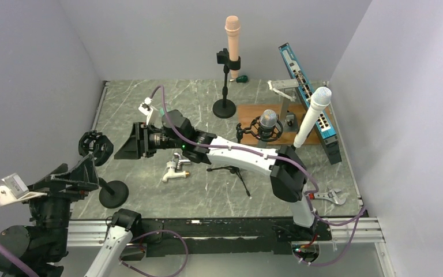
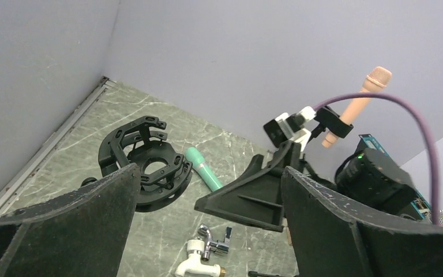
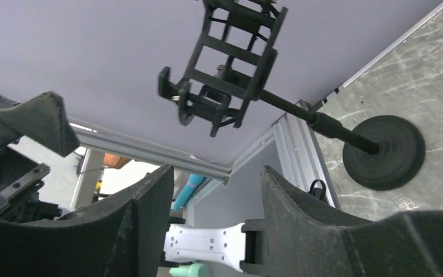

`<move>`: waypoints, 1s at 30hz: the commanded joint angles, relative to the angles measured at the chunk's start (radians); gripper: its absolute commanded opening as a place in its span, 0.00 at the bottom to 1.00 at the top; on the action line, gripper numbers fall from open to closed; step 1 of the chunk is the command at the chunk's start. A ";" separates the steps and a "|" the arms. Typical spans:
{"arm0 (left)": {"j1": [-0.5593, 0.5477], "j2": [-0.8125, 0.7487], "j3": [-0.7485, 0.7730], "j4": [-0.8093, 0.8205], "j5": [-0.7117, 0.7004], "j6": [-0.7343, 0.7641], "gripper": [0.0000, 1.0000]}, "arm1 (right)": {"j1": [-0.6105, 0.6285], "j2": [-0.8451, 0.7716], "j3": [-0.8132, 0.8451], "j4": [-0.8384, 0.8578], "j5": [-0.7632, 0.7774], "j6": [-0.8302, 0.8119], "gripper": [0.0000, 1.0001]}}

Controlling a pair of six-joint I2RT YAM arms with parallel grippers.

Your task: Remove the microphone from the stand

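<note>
The worktop [image 1: 150, 98] is grey-green marble with white veins. The shock-mount stand [image 1: 95, 147] is black and the teal microphone [image 2: 203, 168] is plain. The second microphone [image 1: 232, 37] is peach. The third microphone [image 1: 311, 118] is white with silver mesh. The cable [image 1: 231, 149] is purple and the rack unit [image 1: 317, 115] blue.

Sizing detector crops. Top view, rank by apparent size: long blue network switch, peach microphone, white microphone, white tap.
Long blue network switch; then white microphone, then peach microphone; white tap smallest.
</note>
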 commanded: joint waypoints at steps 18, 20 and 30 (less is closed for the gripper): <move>0.001 -0.044 0.057 -0.034 -0.044 0.081 0.95 | 0.048 0.168 0.214 0.080 0.037 0.088 0.41; 0.000 -0.049 0.058 -0.037 -0.049 0.083 0.94 | 0.049 0.168 0.208 0.079 0.047 0.086 0.40; 0.000 -0.056 0.043 -0.038 -0.048 0.083 0.94 | 0.053 0.160 0.183 0.082 0.105 0.088 0.26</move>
